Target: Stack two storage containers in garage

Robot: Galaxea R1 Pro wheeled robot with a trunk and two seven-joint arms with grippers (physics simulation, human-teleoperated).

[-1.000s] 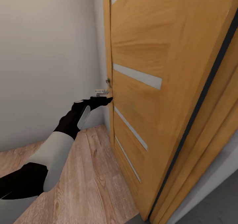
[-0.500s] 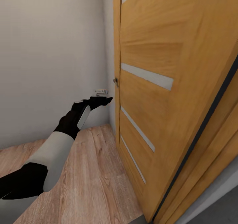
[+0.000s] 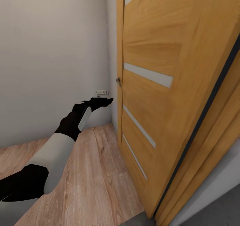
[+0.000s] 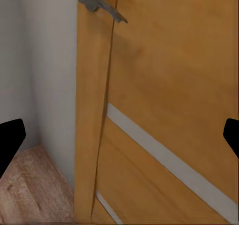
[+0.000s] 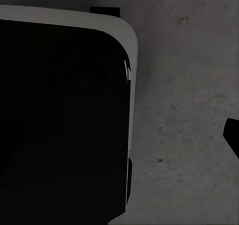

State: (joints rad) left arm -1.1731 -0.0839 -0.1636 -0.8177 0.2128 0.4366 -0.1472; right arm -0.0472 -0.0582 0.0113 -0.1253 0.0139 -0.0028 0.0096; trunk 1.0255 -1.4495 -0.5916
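The storage containers are out of view. My left gripper [image 3: 108, 101] is held out at the end of the stretched left arm, just short of the edge of an orange wooden door [image 3: 160, 96]. It is open, with nothing between its fingers. In the left wrist view the gripper [image 4: 119, 140] faces the door [image 4: 169, 85], and the grey lever handle [image 4: 97, 1] sits above it. The same handle [image 3: 118, 80] lies slightly up and right of the gripper. My right gripper [image 5: 119, 140] hangs open over dark grey concrete floor [image 5: 184, 110].
A pale wall [image 3: 50, 52] meets the door in a corner. Light wood planks [image 3: 90, 179] cover the floor under my left arm. A strip of dark grey floor [image 3: 216, 212] shows past the door at the lower right. My black base [image 5: 59, 125] sits beside the right gripper.
The whole picture has shifted, so the camera moved. The door edge and handle now stand farther right of the left gripper, which touched the edge a second ago. The arm's pose is unchanged.
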